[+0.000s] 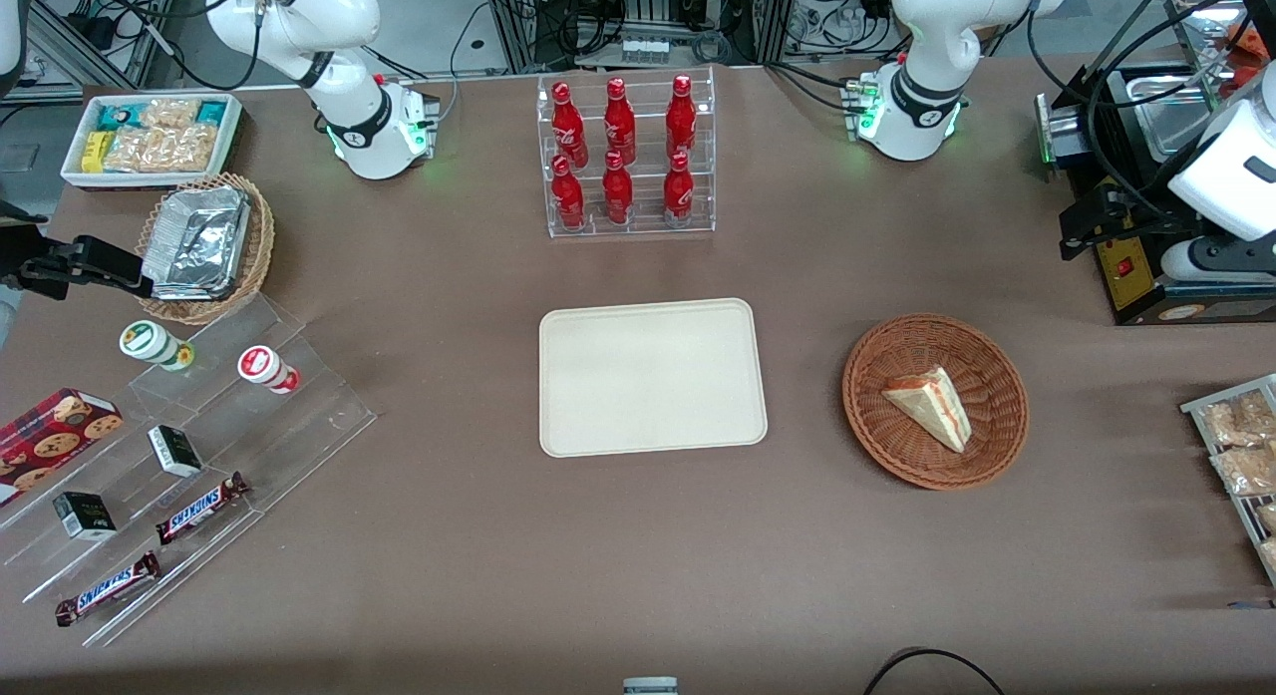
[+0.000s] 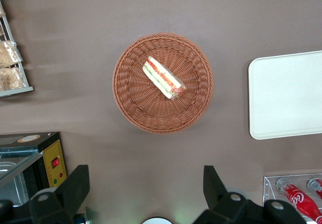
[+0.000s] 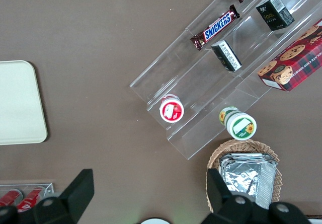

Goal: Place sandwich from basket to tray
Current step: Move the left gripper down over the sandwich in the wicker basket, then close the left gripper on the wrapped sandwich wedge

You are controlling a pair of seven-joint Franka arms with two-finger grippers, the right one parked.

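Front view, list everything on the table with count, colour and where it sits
sandwich: one, white with red and green filling, in the basket
basket: one, reddish-brown wicker, toward the working arm's end
tray: one, cream, mid-table beside the basket
cola bottles: six, red, in a clear rack farther from the camera than the tray
foil trays: silver stack, in a tan basket toward the parked arm's end
Snickers bars: two, brown, on the clear stepped stand
gripper: one, black, open, hanging above the table near the basket
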